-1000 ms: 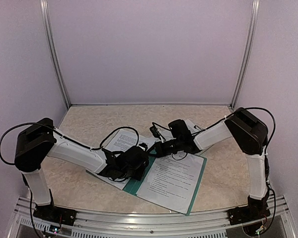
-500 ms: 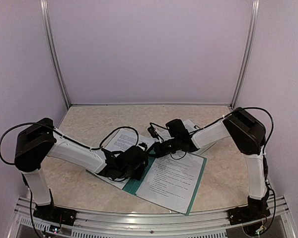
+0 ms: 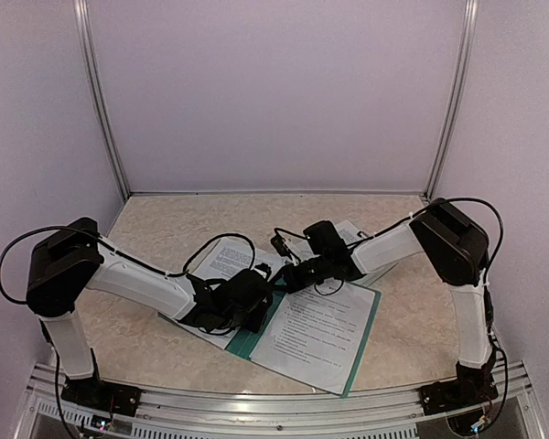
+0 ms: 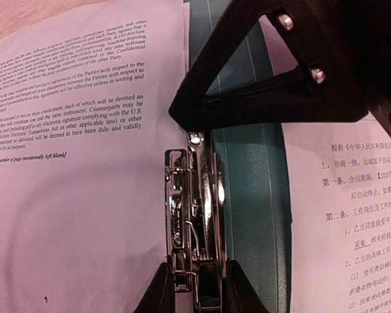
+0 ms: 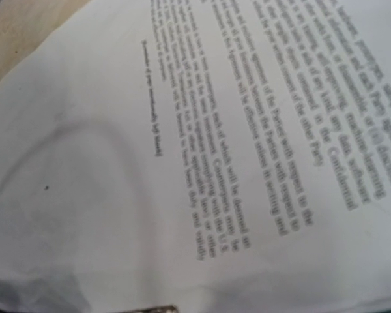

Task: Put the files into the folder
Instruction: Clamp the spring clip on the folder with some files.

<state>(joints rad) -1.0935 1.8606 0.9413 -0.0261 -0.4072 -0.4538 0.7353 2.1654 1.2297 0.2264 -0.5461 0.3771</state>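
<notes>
Folder [image 4: 247,169] lies open, printed sheets [image 4: 85,130] on both leaves; left gripper [image 4: 195,290] clasps its metal clip [image 4: 194,215], right gripper [image 4: 182,112] clenched just beyond

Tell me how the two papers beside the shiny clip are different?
The English paper is blank in its lower half; the Chinese paper has print running on down. The English paper lies on one side of the silver clip, the Chinese paper on the other, past a strip of teal folder. Both are white with black print.

Folder [image 3: 242,343] open on table [image 3: 165,219], files [image 3: 325,329] on it; left arm [image 3: 146,283], right arm [image 3: 384,251] meeting above.
</notes>
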